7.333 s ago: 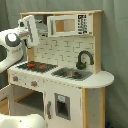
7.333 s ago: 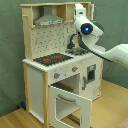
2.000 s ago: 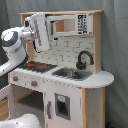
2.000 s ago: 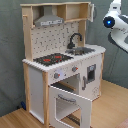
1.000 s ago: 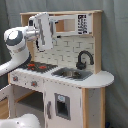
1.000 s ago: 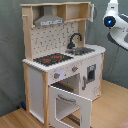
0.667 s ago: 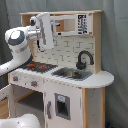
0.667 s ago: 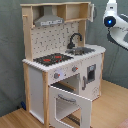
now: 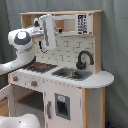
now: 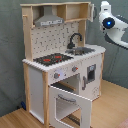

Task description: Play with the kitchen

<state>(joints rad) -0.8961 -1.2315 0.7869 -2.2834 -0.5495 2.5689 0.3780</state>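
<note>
The kitchen (image 9: 75,85) is a tall toy of pale wood and white panels. It has a red-ringed black hob (image 9: 40,66), a sink (image 9: 72,74) and a black faucet (image 9: 84,59). In the first exterior view my gripper (image 9: 47,32) hangs high in front of the upper shelf, above the hob and closing on the microwave door's handle. In the second exterior view the kitchen (image 10: 37,80) shows its grey hood (image 10: 48,20) and its oven door (image 10: 70,102) swung open sideways. There my white arm (image 10: 112,22) sits beyond the kitchen's top right corner, which hides the gripper.
A grey curtain (image 9: 117,50) hangs behind the kitchen. The floor is wood (image 10: 112,107). The rounded white counter end (image 9: 102,77) juts out at the first exterior view's right. A white cabinet door (image 9: 60,105) under the sink is closed.
The arm has moved sideways at shelf height. Over the last second the gripper has drifted a little toward the first exterior view's right. The kitchen is unchanged.
</note>
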